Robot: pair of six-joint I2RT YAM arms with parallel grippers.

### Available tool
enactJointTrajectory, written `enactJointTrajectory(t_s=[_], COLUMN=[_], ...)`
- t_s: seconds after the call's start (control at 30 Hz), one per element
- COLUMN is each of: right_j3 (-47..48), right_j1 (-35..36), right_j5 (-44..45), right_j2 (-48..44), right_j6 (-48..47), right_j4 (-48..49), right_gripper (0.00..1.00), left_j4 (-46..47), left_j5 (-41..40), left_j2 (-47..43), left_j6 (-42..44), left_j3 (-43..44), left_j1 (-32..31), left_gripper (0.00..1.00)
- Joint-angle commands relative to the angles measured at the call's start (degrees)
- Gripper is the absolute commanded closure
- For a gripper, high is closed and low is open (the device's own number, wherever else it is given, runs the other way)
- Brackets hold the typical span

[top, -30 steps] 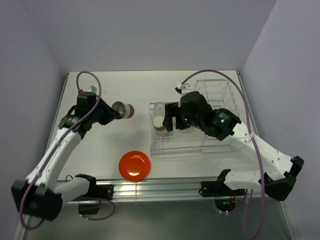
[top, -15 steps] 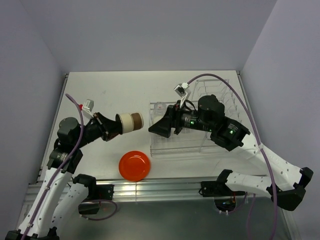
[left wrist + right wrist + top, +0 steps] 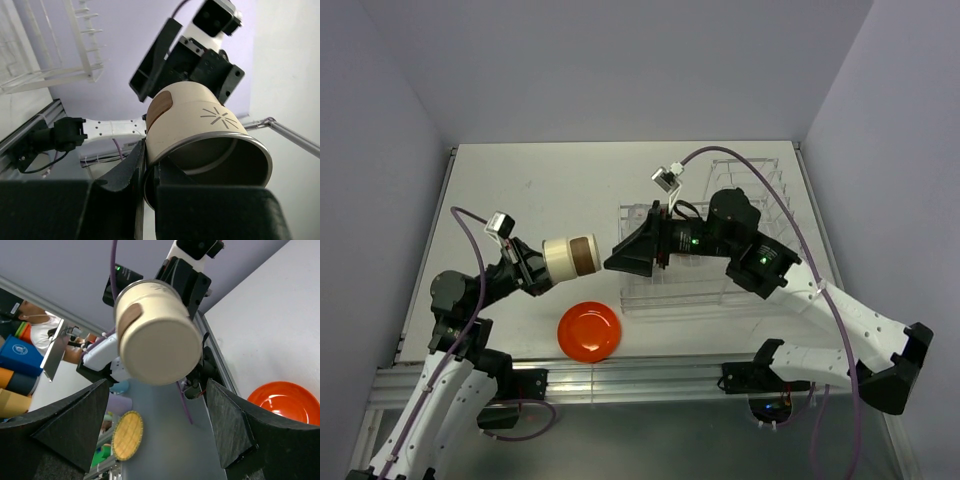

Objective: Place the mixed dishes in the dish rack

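1. Cup (image 3: 572, 256): a cream cylinder with a brown band toward its base and a metal rim. It is held in the air on its side above the desk (image 3: 560, 185), left of the rack, with its base pointing right. The left wrist view shows a thin starburst mark on its wall (image 3: 195, 125). In the right wrist view its flat base (image 3: 157, 342) faces the lens.

2. Left jaws: clenched on the cup's rim. One finger (image 3: 127, 175) is outside the wall and the other is inside the mouth.

3. Right jaws: released and spread wide, turned toward the cup's base. They are just beside the cup and apart from it. Both dark fingers (image 3: 67, 427) stand at the lower corners of the right wrist view.

4. Plate (image 3: 589, 330): round and orange-red. It lies flat, face up, on the desk near the front edge, below the cup in the top view and near the rack's near left corner, apart from it. It also shows at the lower right of the right wrist view (image 3: 285, 399).

5. Rack (image 3: 750, 190): clear plastic, standing on the right half of the desk. The low basket part is toward the front and the row of upright slots is at the back right. Its bars show in the left wrist view (image 3: 80, 45).

6. Right arm (image 3: 790, 280): reaches leftward across the rack's basket part

7. Left arm (image 3: 450, 330): rises from the near left corner
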Motion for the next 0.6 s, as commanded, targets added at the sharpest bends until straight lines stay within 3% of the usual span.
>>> enactJointTrajectory(t_s=[0.0,0.57], right_j3=[0.5,5.1], right_j1=[0.7,6.1], right_j5=[-1.7,-3.9], right_j2=[1.6,11.0], right_j6=[1.1,7.0], right_j4=[6.3,17.6], right_gripper=[0.14,0.15], left_j4=[8.1,8.9], left_j5=[1.2,0.9], left_j2=[-1.8,-3.4], left_j6=[-4.7,-5.4], left_j3=[-1.0,-4.0], left_j1=[-0.1,-0.2], left_gripper=[1.00,1.00])
